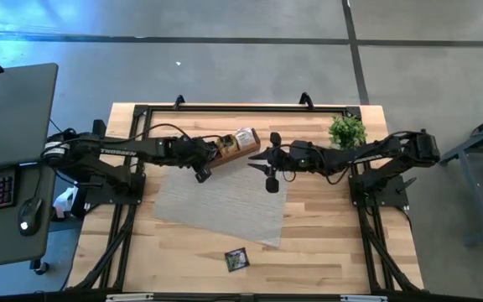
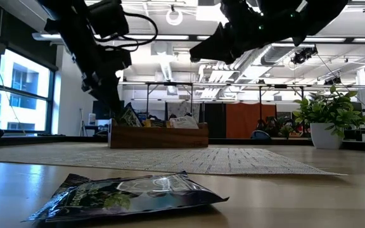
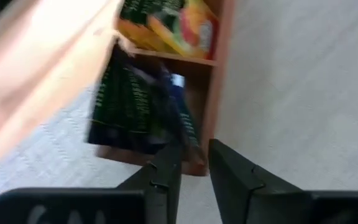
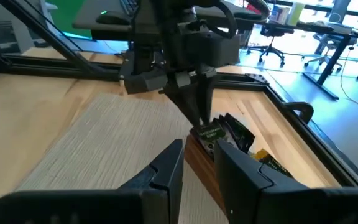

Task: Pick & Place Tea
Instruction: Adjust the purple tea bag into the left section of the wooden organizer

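Observation:
The long brown wooden tray [image 1: 235,148] stands at the far edge of the grey mat [image 1: 216,201], with tea sachets upright in its compartments. My left gripper [image 3: 194,155] slants down over the tray's left end [image 4: 199,121]. Its fingers are a narrow gap apart at the top edge of a dark green sachet [image 3: 129,106] that stands in the end compartment. My right gripper [image 4: 197,155] hovers above the mat near the tray's right end [image 1: 257,164], open, with nothing between its fingers. Another dark sachet [image 1: 236,259] lies flat on the bare wood near the front edge. My left gripper comes from above, slanting down, and its fingertips [image 4: 201,124] stand at the upper edge of the dark green sachet [image 4: 211,132] in the tray's end compartment. The sachet's lower part sits inside the tray. I cannot tell whether the fingers touch it.
A small green potted plant [image 1: 347,130] stands at the far right of the table. Yellow-red sachets [image 3: 173,22] fill the neighbouring compartment. A dark desk with a keyboard and mouse [image 1: 7,184] stands to the left of the table. The mat's near half lies bare.

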`<action>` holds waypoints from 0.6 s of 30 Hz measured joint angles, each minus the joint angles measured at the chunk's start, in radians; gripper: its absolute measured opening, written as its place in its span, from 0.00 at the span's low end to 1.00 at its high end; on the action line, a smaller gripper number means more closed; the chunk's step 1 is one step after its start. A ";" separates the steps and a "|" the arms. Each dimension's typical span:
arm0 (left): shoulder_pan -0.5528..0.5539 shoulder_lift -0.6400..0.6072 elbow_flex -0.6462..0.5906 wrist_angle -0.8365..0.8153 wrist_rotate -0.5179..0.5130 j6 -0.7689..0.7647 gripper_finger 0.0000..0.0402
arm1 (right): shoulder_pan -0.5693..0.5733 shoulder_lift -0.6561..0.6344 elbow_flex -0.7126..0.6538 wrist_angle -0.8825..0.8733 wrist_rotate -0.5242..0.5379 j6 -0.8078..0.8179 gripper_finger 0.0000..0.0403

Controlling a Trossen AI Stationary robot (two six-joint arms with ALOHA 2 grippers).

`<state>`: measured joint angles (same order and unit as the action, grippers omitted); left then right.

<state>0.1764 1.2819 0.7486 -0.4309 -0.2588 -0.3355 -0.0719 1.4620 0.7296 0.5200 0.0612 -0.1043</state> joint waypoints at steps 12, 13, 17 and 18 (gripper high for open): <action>0.000 0.032 0.000 0.021 -0.002 0.009 0.41 | 0.000 0.000 0.000 0.006 -0.001 0.000 0.22; 0.000 0.032 0.000 0.018 -0.009 0.009 0.41 | 0.000 0.000 0.000 0.005 -0.001 0.000 0.22; 0.000 0.032 0.000 0.019 0.003 -0.009 0.31 | 0.000 0.000 0.000 0.005 -0.001 0.000 0.22; 0.000 0.032 0.000 0.018 0.010 -0.009 0.27 | 0.000 0.000 0.000 0.005 -0.001 0.000 0.22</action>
<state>0.1768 1.3140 0.7486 -0.4129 -0.2489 -0.3447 -0.0723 1.4624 0.7300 0.5252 0.0605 -0.1043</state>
